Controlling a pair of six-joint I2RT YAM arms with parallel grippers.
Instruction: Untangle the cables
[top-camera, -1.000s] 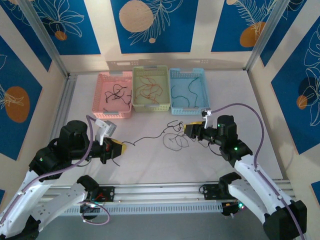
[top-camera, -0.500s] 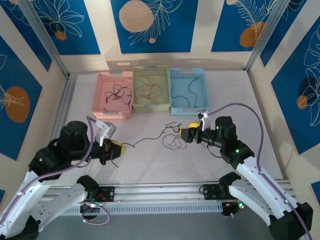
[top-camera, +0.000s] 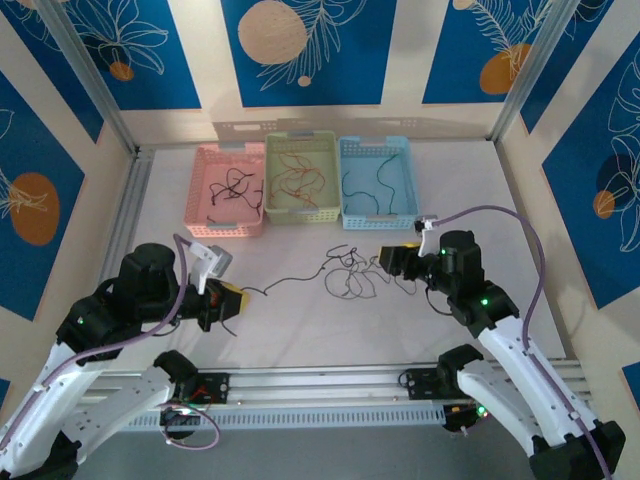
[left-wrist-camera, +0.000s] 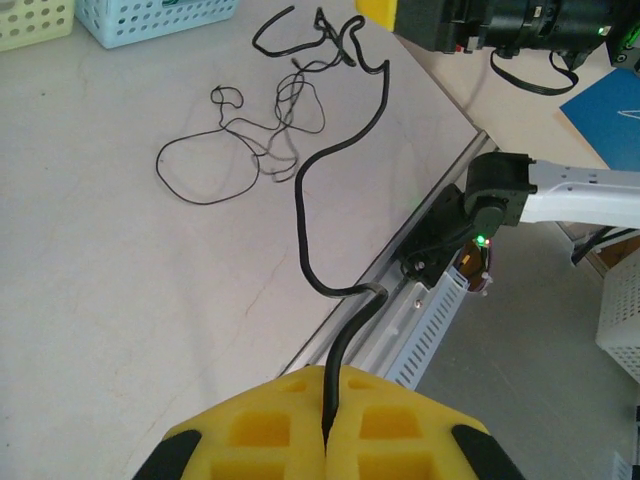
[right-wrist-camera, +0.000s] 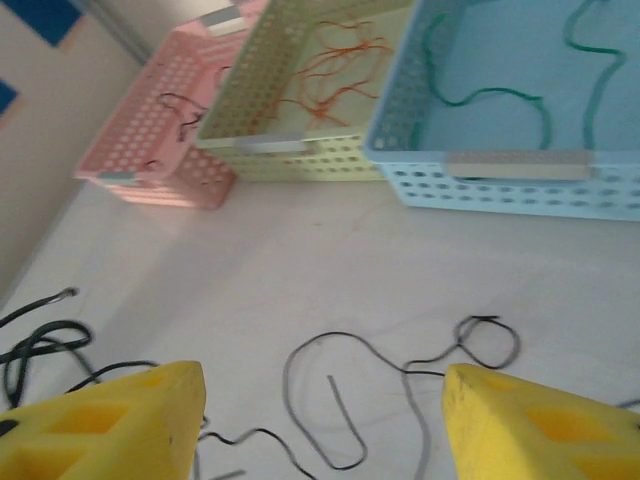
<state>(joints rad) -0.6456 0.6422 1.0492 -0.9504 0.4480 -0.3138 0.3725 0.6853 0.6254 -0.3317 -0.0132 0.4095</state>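
White counter (top-camera: 300, 330) fills the cell, walled by blue panels (top-camera: 300, 50) printed with pale leaf outlines and orange discs. Along its far side three perforated baskets stand side by side. The pink basket (top-camera: 225, 228) has black strands in it, the yellow-green basket (top-camera: 300, 215) orange-red wires, and the light blue basket (top-camera: 380, 220) dark green ones.

The loose cables (top-camera: 350, 272) lie near the middle of the counter, in front of the yellow-green and blue baskets. They are thin, curly, dark wires looped over one another in a slack knot.

From that knot a black strand (top-camera: 285, 279) runs toward the left arm. In the left wrist view it snakes across the counter and ends between the yellow pads of the left claw (left-wrist-camera: 328, 440), which are pressed together on it. Thinner loops (left-wrist-camera: 240, 140) lie flat beyond.

The right claw (top-camera: 388, 260) sits just beside the right edge of the knot. In its wrist view its yellow fingers (right-wrist-camera: 130, 410) stand spread with nothing gripped, and thin dark loops lie on the counter under the gap. The claw does not touch any wire.
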